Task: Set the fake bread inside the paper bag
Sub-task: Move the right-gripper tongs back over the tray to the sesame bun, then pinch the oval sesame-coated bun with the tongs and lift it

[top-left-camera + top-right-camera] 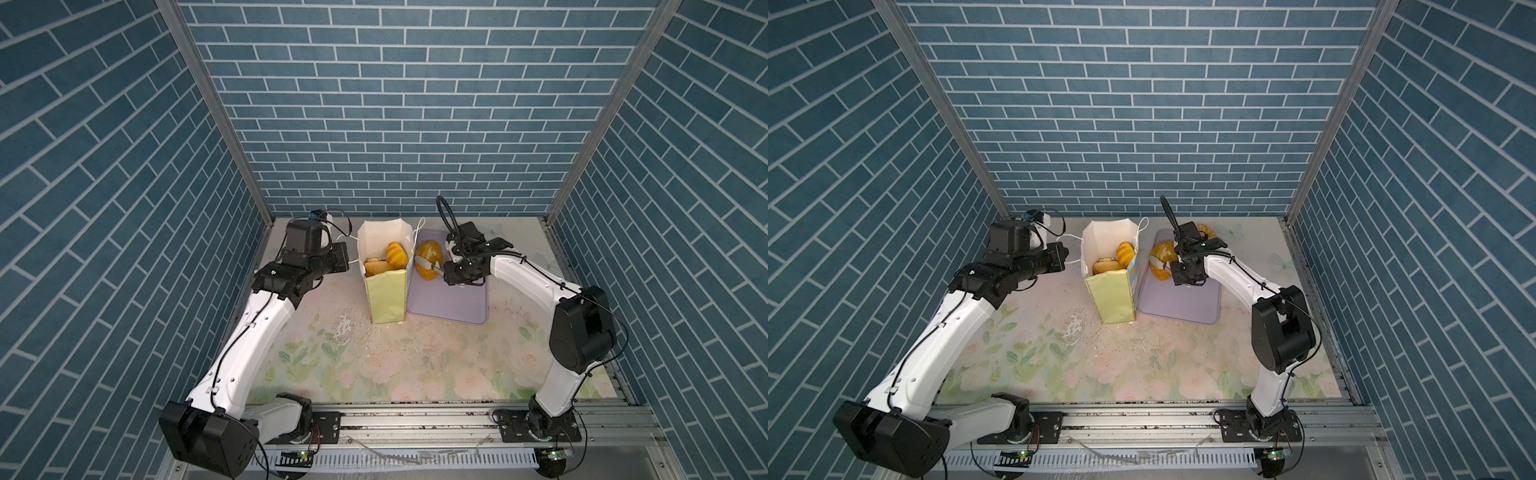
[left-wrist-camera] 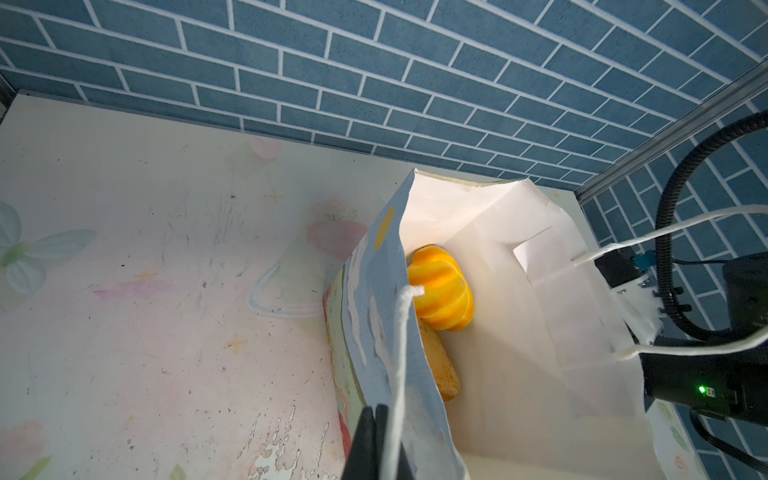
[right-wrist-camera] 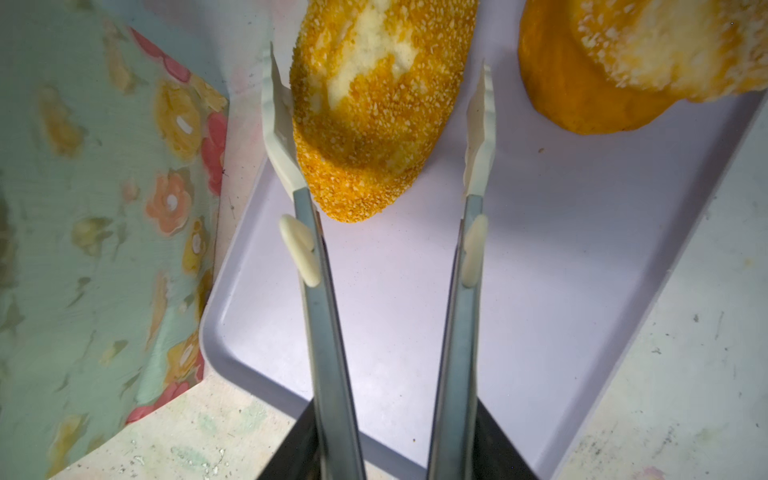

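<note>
**Loaf pick-up with tongs.** The right hand point(image 3: 392, 451), about half closed, is gripping a pair of tongs point(image 3: 324, 291). Their white tips are standing open astride the end of the seeded loaf point(image 3: 374, 104) nearest the hand. One tip is touching the crust and the other is standing clear.

The loaf is lying on the far left part of the tray point(image 3: 540, 291), just beside the bag point(image 1: 384, 299), which is standing upright on the worktop point(image 1: 374, 365). A bun point(image 3: 623, 62) is lying farther right.

The left hand point(image 2: 371, 440), fully closed, is apparently pinching the bag's cord point(image 2: 401, 353) and drawing the mouth open leftward. Several breads point(image 1: 395, 254) are sitting inside.

The loaf is probably light, springy foam and not fragile, with a gritty crust giving the tips good friction. The best hold is across the short width near mid-length, so that it is hanging level. A grip at the end is risking a tilt against the thin paper rim.
</note>
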Motion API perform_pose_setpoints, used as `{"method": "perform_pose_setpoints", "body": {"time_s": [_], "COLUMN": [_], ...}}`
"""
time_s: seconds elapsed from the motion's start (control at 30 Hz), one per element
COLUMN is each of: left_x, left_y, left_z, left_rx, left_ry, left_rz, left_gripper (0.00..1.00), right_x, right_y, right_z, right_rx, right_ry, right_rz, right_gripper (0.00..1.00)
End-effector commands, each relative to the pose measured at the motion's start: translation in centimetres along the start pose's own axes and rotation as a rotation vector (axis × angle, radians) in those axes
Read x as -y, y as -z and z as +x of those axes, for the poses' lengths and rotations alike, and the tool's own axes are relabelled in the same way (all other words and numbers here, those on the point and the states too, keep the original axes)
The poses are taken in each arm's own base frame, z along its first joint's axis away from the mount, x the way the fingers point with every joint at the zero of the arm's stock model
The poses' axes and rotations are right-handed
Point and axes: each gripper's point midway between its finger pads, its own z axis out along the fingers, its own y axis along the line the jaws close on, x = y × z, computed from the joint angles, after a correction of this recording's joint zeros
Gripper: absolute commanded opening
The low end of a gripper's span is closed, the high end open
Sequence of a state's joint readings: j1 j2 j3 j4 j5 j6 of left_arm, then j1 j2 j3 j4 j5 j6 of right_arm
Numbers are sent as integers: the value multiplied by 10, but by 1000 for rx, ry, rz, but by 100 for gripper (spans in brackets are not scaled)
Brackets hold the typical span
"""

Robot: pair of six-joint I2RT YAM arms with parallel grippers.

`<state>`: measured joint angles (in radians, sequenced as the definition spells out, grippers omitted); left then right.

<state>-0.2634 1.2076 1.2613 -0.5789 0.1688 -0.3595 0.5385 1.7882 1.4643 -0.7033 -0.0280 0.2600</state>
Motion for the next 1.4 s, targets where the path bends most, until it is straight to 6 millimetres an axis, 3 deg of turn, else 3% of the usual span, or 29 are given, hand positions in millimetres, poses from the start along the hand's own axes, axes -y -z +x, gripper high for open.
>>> {"method": "perform_pose_setpoints", "body": {"time_s": [0.0, 0.17, 0.3, 0.57, 0.8, 1.0, 1.13, 1.37], "left_x": [4, 4, 4, 5, 5, 7, 7, 8], "left_y": [1, 4, 6, 8, 7, 4, 4, 4], "left_z": [-1, -2, -2, -3, -1, 0, 1, 0], "left_rx": [-7, -4, 0, 5, 9, 8, 6, 11], "left_ry": [-11, -12, -12, -11, -1, 11, 10, 12], "left_rz": [3, 4, 3, 8, 18, 31, 30, 36], "left_gripper": [6, 6, 6, 6, 6, 6, 6, 6], "right_x": [-6, -1, 3, 4, -1, 2, 6, -5], "right_y": [5, 1, 10, 53, 117, 176, 214, 270], "right_z": [-11, -5, -4, 3, 13, 9, -4, -35], "right_rx": [35, 13, 25, 98, 206, 320, 414, 566], "right_ry": [-37, -40, -46, -17, 26, 66, 78, 126], "right_rz": [-34, -9, 13, 5, -21, 14, 46, 36], "right_gripper": [50, 43, 34, 26, 24, 23, 23, 23]}}
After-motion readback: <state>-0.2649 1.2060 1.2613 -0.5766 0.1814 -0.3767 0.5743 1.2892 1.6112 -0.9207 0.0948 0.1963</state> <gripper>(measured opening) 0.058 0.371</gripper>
